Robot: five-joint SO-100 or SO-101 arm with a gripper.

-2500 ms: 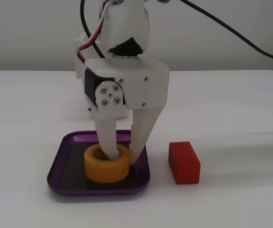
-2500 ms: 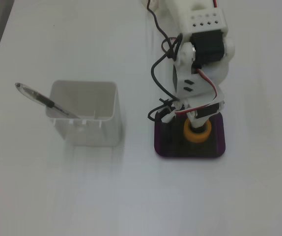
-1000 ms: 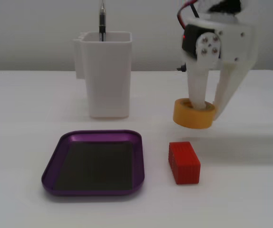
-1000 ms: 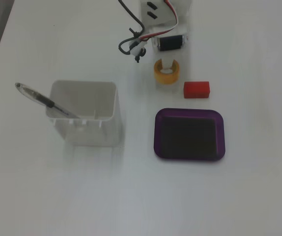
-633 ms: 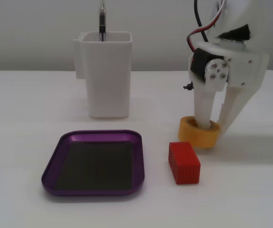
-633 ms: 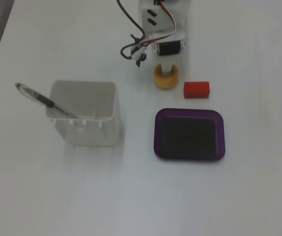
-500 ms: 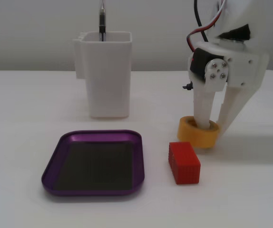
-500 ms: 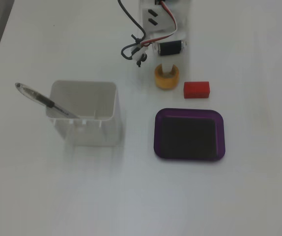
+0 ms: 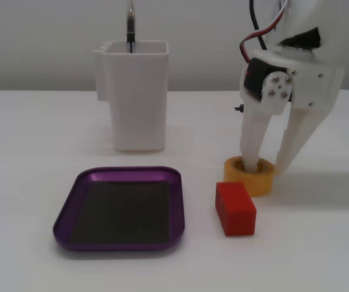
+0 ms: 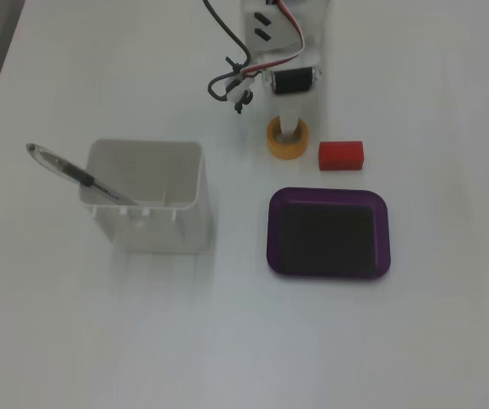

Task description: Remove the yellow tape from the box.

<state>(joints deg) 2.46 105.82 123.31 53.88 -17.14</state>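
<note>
Box (image 9: 120,210) lower left of frame, bare, on worktop (image 9: 41,152).

Red block (image 9: 235,208) lower centre-right, just beside yellow tape (image 9: 249,175).

Tape flat on worktop, outside box. Looks stiff, light, smooth-sided; ring wall best hold.

Claw (image 9: 263,165) parted, one finger in hollow, other outside wall; grip apparently slack.

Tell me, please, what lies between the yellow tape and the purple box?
Only bare white table: in a fixed view from above, the yellow tape sits just beyond the box's far rim, with the red block off beside that gap.
</note>
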